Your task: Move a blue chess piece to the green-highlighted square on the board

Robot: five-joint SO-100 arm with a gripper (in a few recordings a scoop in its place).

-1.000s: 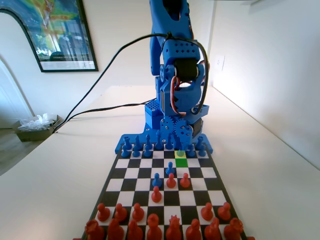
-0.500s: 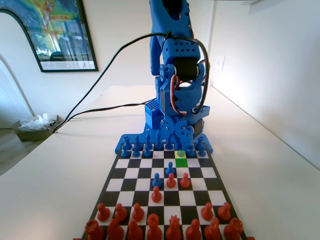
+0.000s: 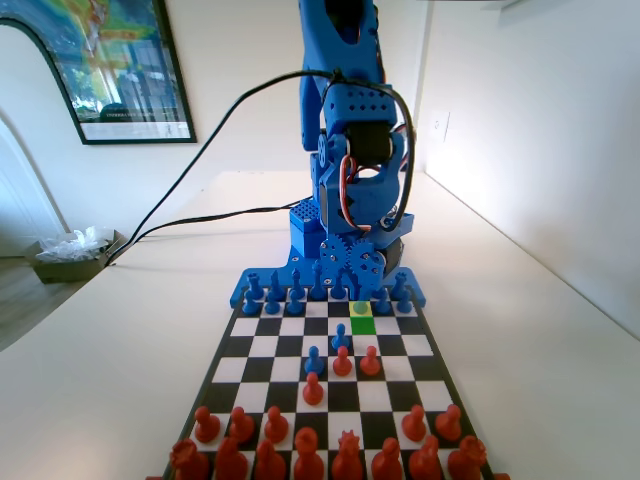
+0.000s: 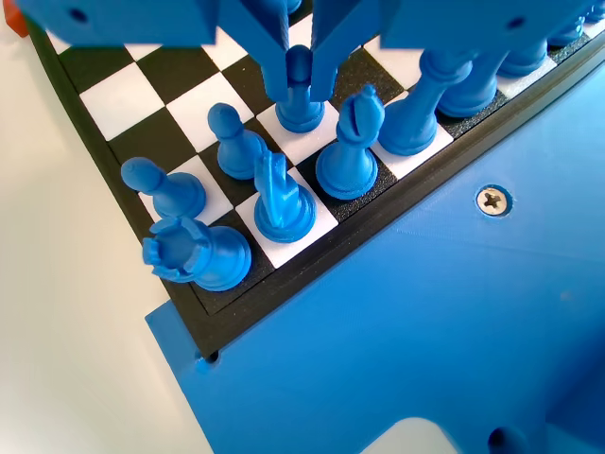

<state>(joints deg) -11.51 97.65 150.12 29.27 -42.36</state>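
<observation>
The end effector (image 4: 300, 71) pinches the blue chess piece (image 4: 301, 99) — round-headed, flared base — upright on a white square.

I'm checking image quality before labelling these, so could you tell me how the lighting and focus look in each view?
Fixed view: bright light from the right washes out the wall and tabletop; the gripper is backlit, and the red pieces at the bottom edge look soft. Wrist view: evenly lit, the blue pawn between the jaws and the blue pieces near it are sharp, with no glare on the board's black rim.
</observation>
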